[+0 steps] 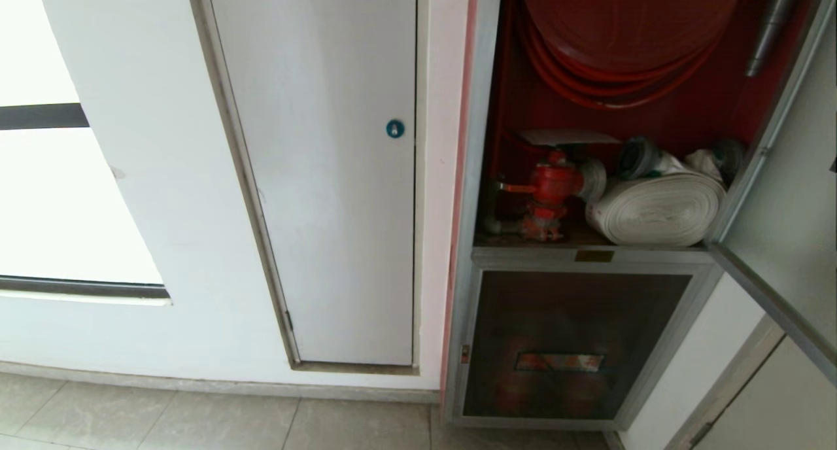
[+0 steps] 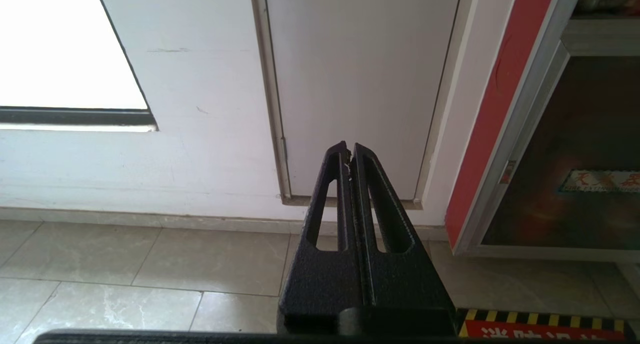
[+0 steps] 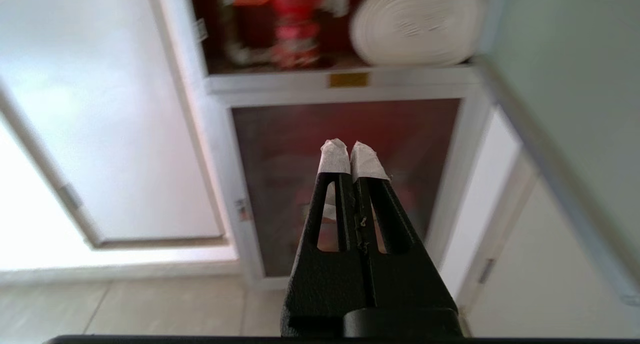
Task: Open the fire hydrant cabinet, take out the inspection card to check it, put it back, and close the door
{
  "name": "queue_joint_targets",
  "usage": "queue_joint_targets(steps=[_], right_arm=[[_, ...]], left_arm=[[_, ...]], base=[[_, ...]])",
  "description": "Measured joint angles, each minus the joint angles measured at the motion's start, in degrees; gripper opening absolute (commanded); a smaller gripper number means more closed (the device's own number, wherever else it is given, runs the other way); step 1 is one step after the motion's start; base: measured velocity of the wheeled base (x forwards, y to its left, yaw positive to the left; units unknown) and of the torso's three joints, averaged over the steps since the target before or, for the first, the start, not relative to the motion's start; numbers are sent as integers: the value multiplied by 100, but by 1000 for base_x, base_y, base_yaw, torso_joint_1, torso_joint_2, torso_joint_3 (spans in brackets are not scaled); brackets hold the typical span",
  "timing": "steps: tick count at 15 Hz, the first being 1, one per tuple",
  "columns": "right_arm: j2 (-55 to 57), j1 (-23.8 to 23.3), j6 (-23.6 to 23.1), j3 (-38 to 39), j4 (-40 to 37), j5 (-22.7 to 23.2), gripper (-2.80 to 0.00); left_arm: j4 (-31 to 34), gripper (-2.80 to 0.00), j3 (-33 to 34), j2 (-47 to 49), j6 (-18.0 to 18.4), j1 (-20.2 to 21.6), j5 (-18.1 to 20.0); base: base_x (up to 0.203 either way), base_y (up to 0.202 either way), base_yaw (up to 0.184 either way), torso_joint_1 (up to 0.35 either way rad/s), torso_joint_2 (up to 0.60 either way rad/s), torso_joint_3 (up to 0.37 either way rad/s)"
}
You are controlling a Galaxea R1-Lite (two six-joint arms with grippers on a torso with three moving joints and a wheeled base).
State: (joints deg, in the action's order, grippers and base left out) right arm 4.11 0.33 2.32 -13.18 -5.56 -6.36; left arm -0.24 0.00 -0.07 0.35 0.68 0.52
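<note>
The fire hydrant cabinet (image 1: 472,175) stands open, red inside, with a red hose reel (image 1: 628,18) at the top. On its shelf are a red valve (image 1: 552,185) and a white rolled hose (image 1: 657,208). The inspection card (image 1: 565,137), a pale flat sheet, rests on top of the valve. The door (image 1: 785,241) is swung out to the right. My right gripper (image 3: 349,149) is shut and holds nothing; its white-taped tips point at the lower glass panel (image 3: 345,129), below the valve (image 3: 295,29). My left gripper (image 2: 350,149) is shut and empty, facing the white door low down. Neither arm shows in the head view.
A white door (image 1: 327,175) with a blue lock (image 1: 394,129) is set in the wall left of the cabinet. A smaller dark glass panel (image 1: 575,345) closes the cabinet's lower part. Grey floor tiles (image 1: 216,417) run along the wall. A bright window (image 1: 59,195) is at far left.
</note>
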Motion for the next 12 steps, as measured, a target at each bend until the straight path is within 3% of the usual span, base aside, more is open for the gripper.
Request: queue_joint_targets(steps=[6, 12], right_arm=[[1123, 0, -13, -910, 127, -1218, -280], [1523, 0, -309, -1347, 396, -2794, -280]], left_arm=[[0, -280, 0, 0, 1, 0, 0], [1, -280, 0, 0, 0, 0, 0]], base=[[0, 0, 0, 0, 0, 0], [0, 0, 0, 0, 0, 0]])
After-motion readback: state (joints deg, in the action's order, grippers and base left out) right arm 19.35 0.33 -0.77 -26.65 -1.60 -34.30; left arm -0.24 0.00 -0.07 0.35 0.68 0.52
